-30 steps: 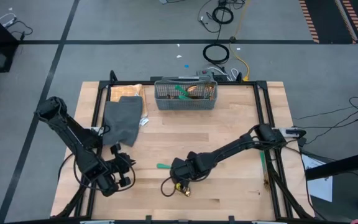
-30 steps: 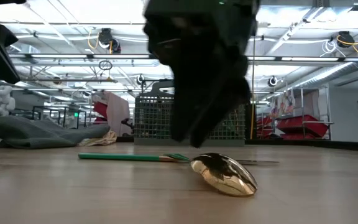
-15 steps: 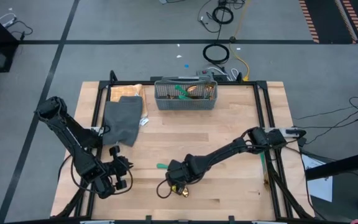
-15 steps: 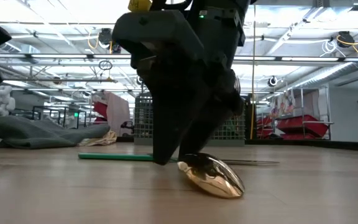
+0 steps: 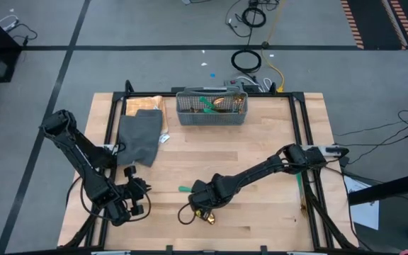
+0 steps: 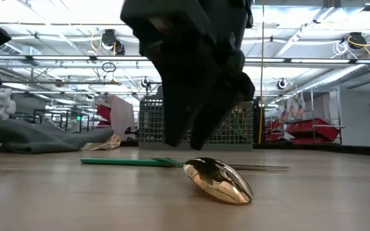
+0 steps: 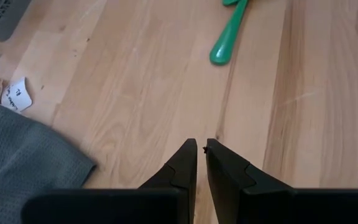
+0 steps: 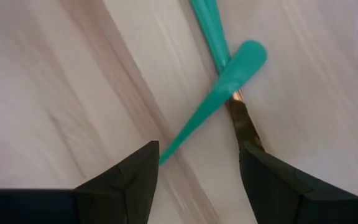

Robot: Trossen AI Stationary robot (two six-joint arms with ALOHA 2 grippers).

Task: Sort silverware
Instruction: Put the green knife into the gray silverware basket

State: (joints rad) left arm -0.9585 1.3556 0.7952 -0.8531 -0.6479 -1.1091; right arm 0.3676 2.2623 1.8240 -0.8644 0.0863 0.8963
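Two green-handled utensils lie crossed on the table under my right gripper (image 8: 197, 163): a green handle (image 8: 211, 99) runs between its open fingers, and the second utensil (image 8: 211, 28) lies under it. In the low view a gold spoon head (image 6: 218, 180) rests on the wood below the right gripper (image 6: 188, 136), and a green handle (image 6: 124, 162) lies flat behind it. The right gripper (image 5: 201, 207) hovers near the table's near edge. More silverware sits in the grey mesh basket (image 5: 212, 108). My left gripper (image 7: 201, 146) is shut and waits at the near left (image 5: 140, 198).
A grey folded cloth (image 5: 139, 134) lies at the far left, with a paper tag (image 7: 14, 96) beside its edge. The basket stands at the far edge. Bare wood (image 5: 261, 149) spreads between the basket and the right arm. A green handle's end (image 7: 229, 37) shows ahead of the left gripper.
My right gripper has moved a little toward the table's left and near edge, dipped down to the spoon, then risen again. The gold spoon has slid slightly to the left along the table.
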